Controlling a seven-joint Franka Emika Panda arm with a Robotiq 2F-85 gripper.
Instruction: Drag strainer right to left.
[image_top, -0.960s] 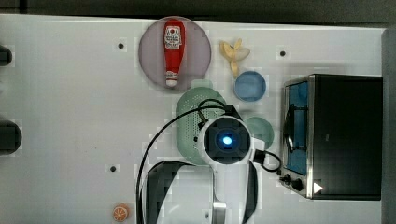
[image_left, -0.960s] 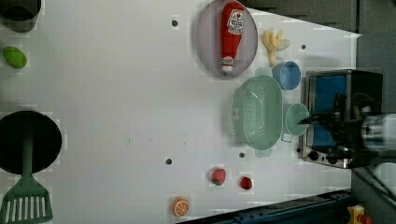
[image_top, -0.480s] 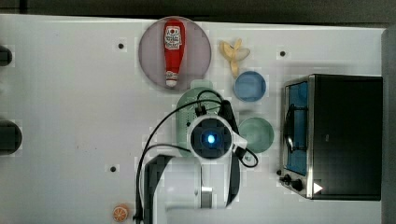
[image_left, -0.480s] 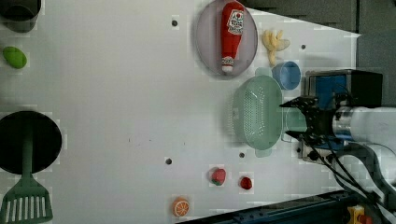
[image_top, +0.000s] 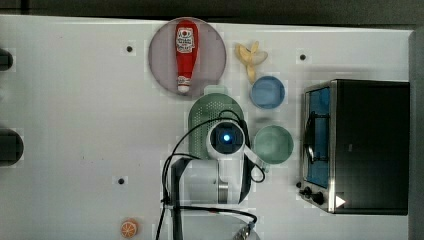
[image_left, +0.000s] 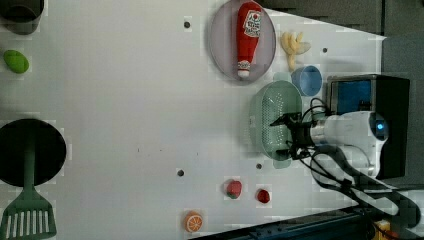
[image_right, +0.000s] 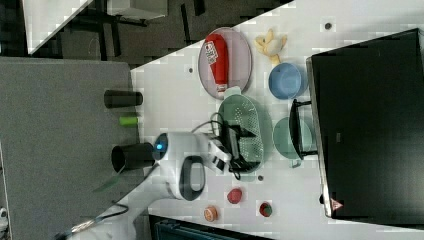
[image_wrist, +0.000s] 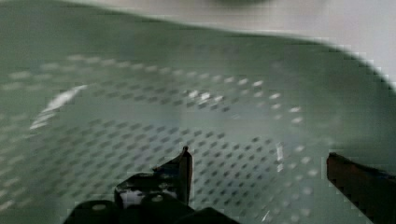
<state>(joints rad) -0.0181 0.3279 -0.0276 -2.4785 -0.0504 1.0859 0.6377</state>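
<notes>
Fingers (image_wrist: 173, 172) spread wide, the gripper (image_left: 291, 136) hangs over the strainer's (image_left: 272, 107) perforated bowl, gripping nothing, while it sits beside the mint mug (image_top: 273, 144) near the toaster oven (image_top: 357, 145), so the whole drag looks still to come.

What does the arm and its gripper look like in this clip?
The arm has glossy white rounded shells with dark grey joint sections. A blue light glows on its round end cap. Loose black cables loop beside it. The gripper is black, with two thin dark fingers.
</notes>
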